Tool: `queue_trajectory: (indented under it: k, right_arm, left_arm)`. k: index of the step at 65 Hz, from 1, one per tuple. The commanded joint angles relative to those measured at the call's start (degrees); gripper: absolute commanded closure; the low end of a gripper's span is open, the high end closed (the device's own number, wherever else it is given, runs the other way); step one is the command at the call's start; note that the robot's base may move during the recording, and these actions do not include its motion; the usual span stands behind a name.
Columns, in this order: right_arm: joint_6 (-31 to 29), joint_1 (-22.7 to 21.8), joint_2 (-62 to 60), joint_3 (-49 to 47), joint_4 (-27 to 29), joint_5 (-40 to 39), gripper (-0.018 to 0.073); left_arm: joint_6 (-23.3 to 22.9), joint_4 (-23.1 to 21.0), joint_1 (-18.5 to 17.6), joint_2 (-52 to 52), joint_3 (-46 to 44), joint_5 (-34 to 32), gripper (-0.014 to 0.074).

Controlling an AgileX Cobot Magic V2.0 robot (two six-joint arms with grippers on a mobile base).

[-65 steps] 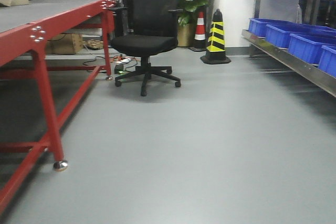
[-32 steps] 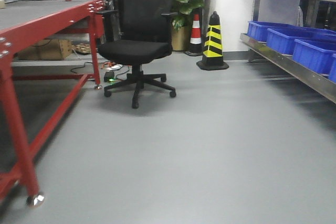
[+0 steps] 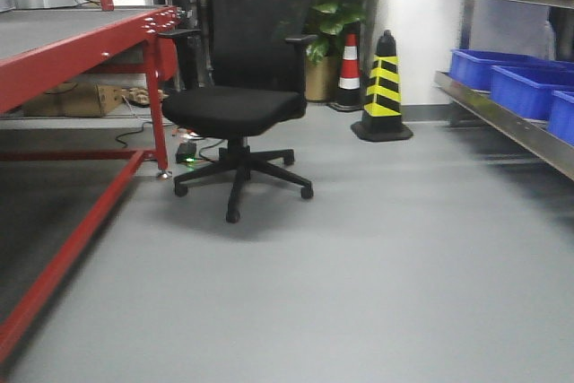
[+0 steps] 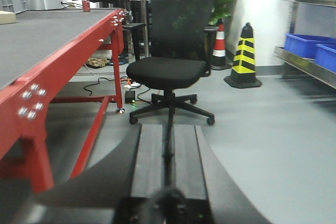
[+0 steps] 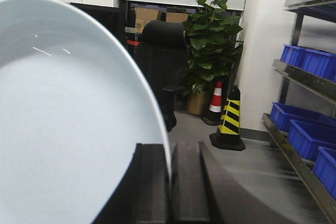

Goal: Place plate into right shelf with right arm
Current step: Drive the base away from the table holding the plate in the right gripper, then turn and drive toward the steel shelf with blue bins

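Observation:
The white plate (image 5: 68, 119) fills the left half of the right wrist view, standing on edge. My right gripper (image 5: 169, 148) is shut on its rim, one dark finger (image 5: 151, 182) on each face. The right shelf (image 5: 310, 80), shiny steel with blue bins (image 5: 302, 135), runs along the right wall, well ahead of the plate and apart from it. It also shows at the right edge as the steel shelf (image 3: 507, 123) and shelf (image 4: 310, 69). My left gripper (image 4: 168, 128) is shut on nothing, hanging above the grey floor.
A black office chair (image 3: 242, 105) stands ahead at centre-left. A red-framed table (image 3: 81, 51) runs along the left. A yellow-black cone (image 3: 383, 87), a red-white cone (image 3: 349, 65) and a potted plant (image 3: 336, 6) stand by the back wall.
The front view has closed in on the chair, which is larger now than half a second ago. The table leg has left the view and the shelf has slid toward the right edge.

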Motion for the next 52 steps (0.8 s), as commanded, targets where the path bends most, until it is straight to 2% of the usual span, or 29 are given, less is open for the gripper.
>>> queue_trajectory:
  k: [1, 52]
  right_arm:
    - [-0.2, -0.2, 1.0, -1.8, -0.2, -5.7, 0.0505]
    - [-0.2, -0.2, 1.0, -1.8, -0.2, -5.7, 0.0505]
  left_arm:
    - [-0.1, -0.1, -0.1, -0.4, 0.5, -4.8, 0.0643]
    - [-0.1, -0.1, -0.1, -0.6, 0.5, -4.8, 0.0643]
